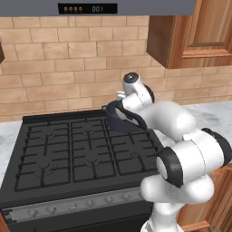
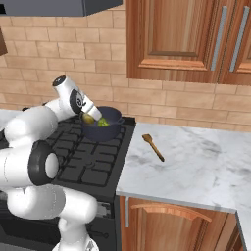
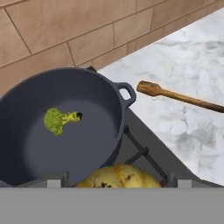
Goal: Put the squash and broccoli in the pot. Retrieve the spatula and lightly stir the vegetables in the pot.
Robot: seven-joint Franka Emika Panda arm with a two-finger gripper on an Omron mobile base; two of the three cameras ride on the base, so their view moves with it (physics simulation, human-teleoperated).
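The squash [image 3: 117,176], a pale yellow, brown-flecked lump, sits between the widely spread fingers of the gripper [image 3: 114,183] at the very near edge of the hand view, the two fingertips [image 3: 55,181] flanking it on either side; whether they press on it I cannot tell. In the right base view the same lump [image 2: 88,118] hangs at the gripper, above the near rim of the pot. Just beyond it lies the round, dark blue-grey metal pot [image 3: 87,87] with small loop handles, standing on the black stove [image 1: 68,149] at its back right burner. Inside the pot, on the bare floor, rests the broccoli [image 3: 57,120], a small bumpy green floret with a short stem. Farther off, on the white marbled bench [image 2: 196,166] beside the stove, lies the spatula [image 3: 175,95], a thin, long, brown wooden utensil, its broad end pointing toward the pot's handle and well apart from it. Behind everything runs a tan brick wall [image 1: 54,68].
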